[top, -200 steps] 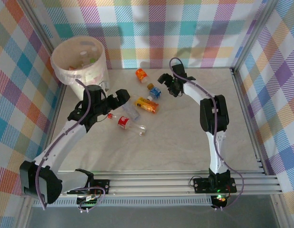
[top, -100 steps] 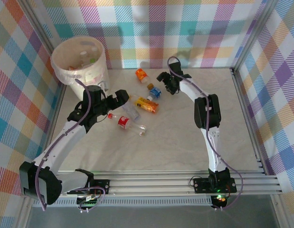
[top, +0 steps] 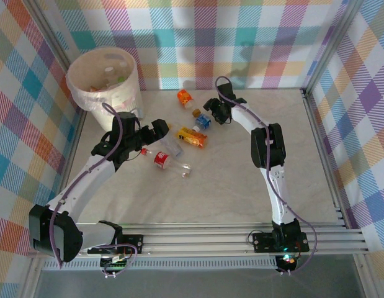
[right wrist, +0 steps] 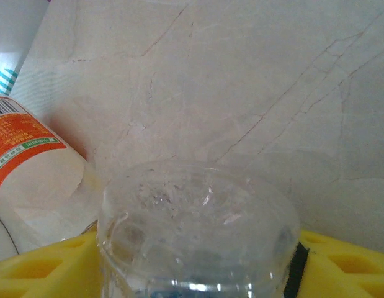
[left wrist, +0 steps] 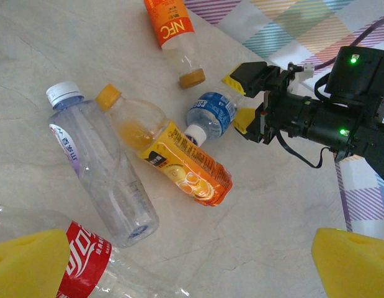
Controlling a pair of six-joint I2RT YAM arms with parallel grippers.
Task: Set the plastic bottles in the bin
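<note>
Several plastic bottles lie mid-table: an orange NFC bottle (top: 184, 97), a small blue-labelled bottle (top: 202, 121), an orange juice bottle (top: 193, 137), a clear white-capped bottle (top: 170, 146) and a red-labelled bottle (top: 162, 160). My right gripper (top: 211, 115) is closing on the blue-labelled bottle (right wrist: 198, 230); its clear base sits between the yellow pads (right wrist: 36, 270). In the left wrist view its fingers flank that bottle (left wrist: 210, 115). My left gripper (left wrist: 192, 267) hovers open over the clear bottle (left wrist: 98, 167) and red-labelled bottle (left wrist: 86, 267). The cream bin (top: 117, 99) stands back left with bottles inside.
Checked walls close in the table at the back and both sides. The NFC bottle (right wrist: 30, 167) lies just left of the blue-labelled bottle. Bare marble-look table (top: 241, 180) stretches across the front and right.
My right gripper slid left onto the blue-labelled bottle and its jaws narrowed around it. The left arm shifted only slightly and stayed open.
</note>
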